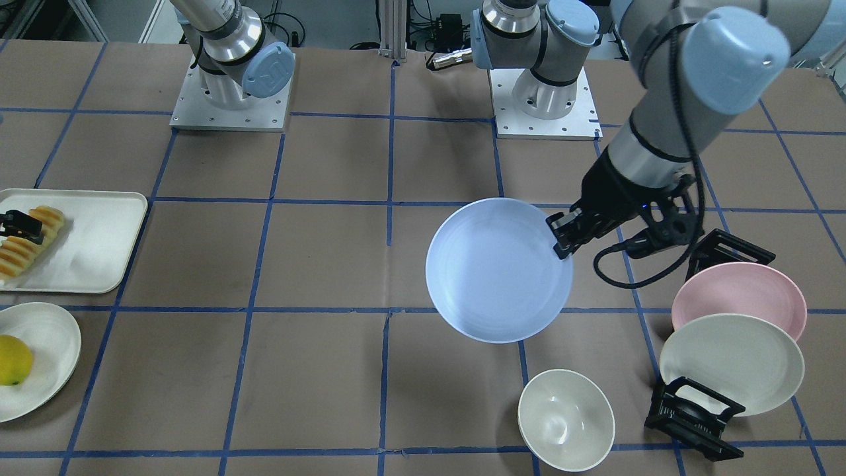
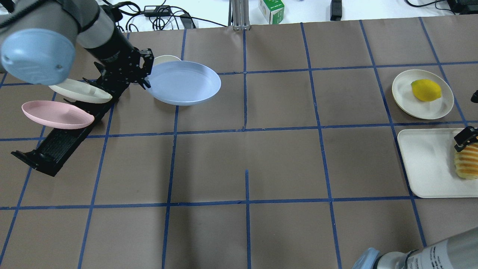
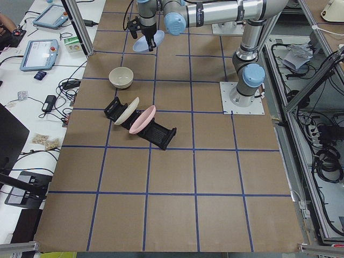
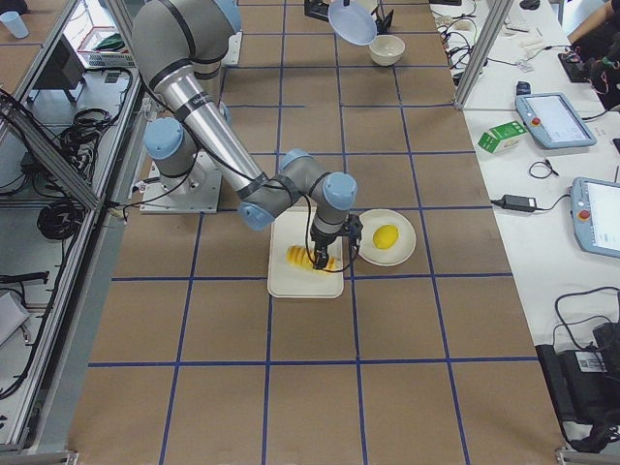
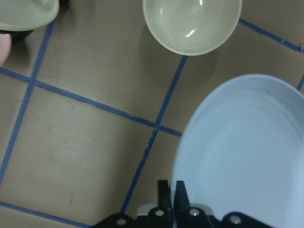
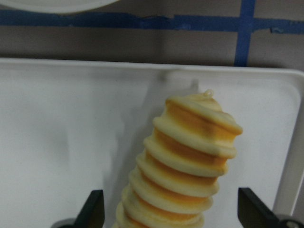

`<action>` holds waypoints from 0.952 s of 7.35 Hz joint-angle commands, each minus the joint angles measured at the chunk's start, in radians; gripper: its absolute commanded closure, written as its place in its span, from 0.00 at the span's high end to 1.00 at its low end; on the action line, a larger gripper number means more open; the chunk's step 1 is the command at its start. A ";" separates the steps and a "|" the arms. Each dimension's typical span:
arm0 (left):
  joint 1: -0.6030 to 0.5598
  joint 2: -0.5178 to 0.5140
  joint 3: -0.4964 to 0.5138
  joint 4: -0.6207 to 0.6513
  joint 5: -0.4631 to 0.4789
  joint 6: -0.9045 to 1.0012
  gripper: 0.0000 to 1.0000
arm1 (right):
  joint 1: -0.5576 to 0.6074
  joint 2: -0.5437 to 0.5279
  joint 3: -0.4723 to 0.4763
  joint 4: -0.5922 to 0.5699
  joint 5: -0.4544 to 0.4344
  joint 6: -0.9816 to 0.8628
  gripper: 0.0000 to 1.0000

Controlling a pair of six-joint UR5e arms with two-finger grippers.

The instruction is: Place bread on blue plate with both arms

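My left gripper (image 1: pixel 562 241) is shut on the rim of the blue plate (image 1: pixel 496 271) and holds it tilted above the table; the pinch shows in the left wrist view (image 5: pixel 170 199) with the plate (image 5: pixel 247 152) to its right. The bread (image 1: pixel 26 248) lies on a white tray (image 1: pixel 92 244). My right gripper (image 6: pixel 173 211) is open, with one finger on each side of the bread (image 6: pixel 185 166) and a gap on both sides. From overhead the right gripper (image 2: pixel 465 138) sits at the far end of the bread (image 2: pixel 466 162).
A pink plate (image 1: pixel 740 297) and a cream plate (image 1: pixel 730 360) lean in a black rack (image 1: pixel 694 423). A cream bowl (image 1: pixel 565 420) stands near the rack. A lemon (image 1: pixel 13 360) sits on a small white plate (image 1: pixel 46 370) beside the tray.
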 commanded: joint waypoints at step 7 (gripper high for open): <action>-0.148 -0.224 -0.276 0.608 -0.136 -0.063 0.00 | -0.041 0.044 0.000 -0.003 0.022 0.003 0.46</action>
